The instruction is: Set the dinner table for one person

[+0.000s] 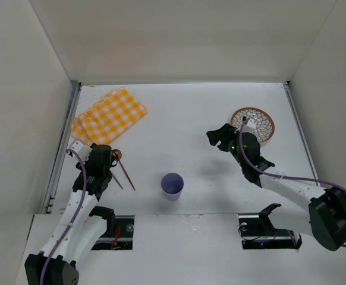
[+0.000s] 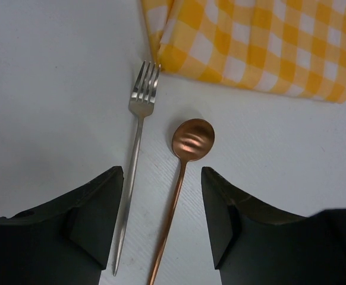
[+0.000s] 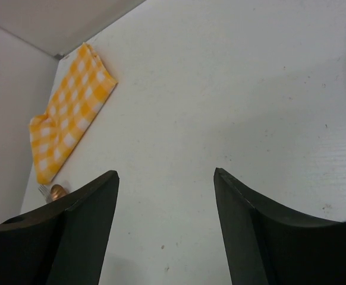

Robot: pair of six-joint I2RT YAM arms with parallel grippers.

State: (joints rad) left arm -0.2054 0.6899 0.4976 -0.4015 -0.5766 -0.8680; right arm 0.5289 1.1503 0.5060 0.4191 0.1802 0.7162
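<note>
1. Dinner table (image 1: 185, 119): large flat matte white rectangle, level, walled on three sides.
2. Checked cloth (image 1: 109, 115): yellow and white, folded, lying flat and askew at the far left corner.
3. Fork (image 2: 138, 148): silver, flat on the table, tines just beside the cloth's near corner.
4. Spoon (image 2: 188, 148): copper-coloured, bowl up, just beside the fork and roughly parallel, not touching it.
5. Cup (image 1: 172, 185): pale lilac, upright, mouth up, near the front edge at the middle.
6. Plate (image 1: 267, 116): round, brown rim, patterned inside, flat at far right, well apart from the cup.
</note>
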